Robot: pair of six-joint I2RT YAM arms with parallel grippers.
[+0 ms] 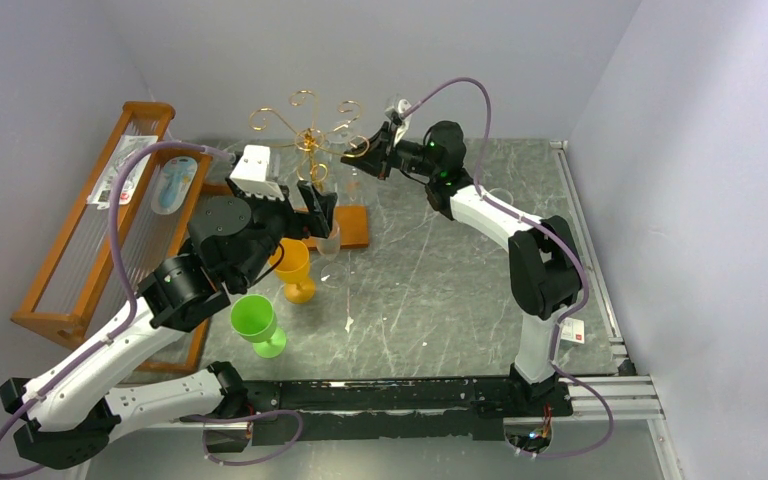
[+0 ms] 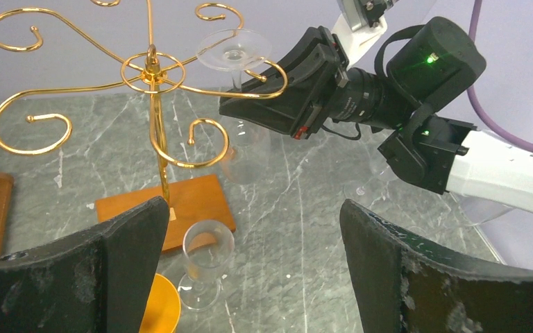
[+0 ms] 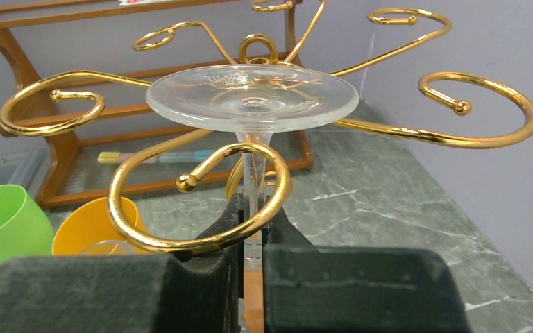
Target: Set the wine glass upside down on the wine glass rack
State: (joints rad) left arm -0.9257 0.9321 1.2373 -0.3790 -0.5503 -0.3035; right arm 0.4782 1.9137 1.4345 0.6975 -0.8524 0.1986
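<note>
My right gripper (image 3: 253, 215) is shut on the stem of a clear wine glass (image 3: 252, 97) and holds it upside down, foot on top. The stem stands inside a curled arm of the gold wire wine glass rack (image 3: 201, 239), with the foot just above the curl. In the left wrist view the glass's foot (image 2: 234, 50) sits over the rack's scroll (image 2: 154, 69) and the bowl hangs below, beside the right gripper (image 2: 239, 111). The rack (image 1: 305, 135) stands on a small brown base (image 1: 352, 226). My left gripper (image 2: 250, 263) is open and empty in front of the rack.
A second clear glass (image 2: 205, 260) stands upright by the rack's base. An orange cup (image 1: 295, 265) and a green cup (image 1: 255, 320) stand near my left arm. A large wooden shelf (image 1: 90, 230) lies along the left wall.
</note>
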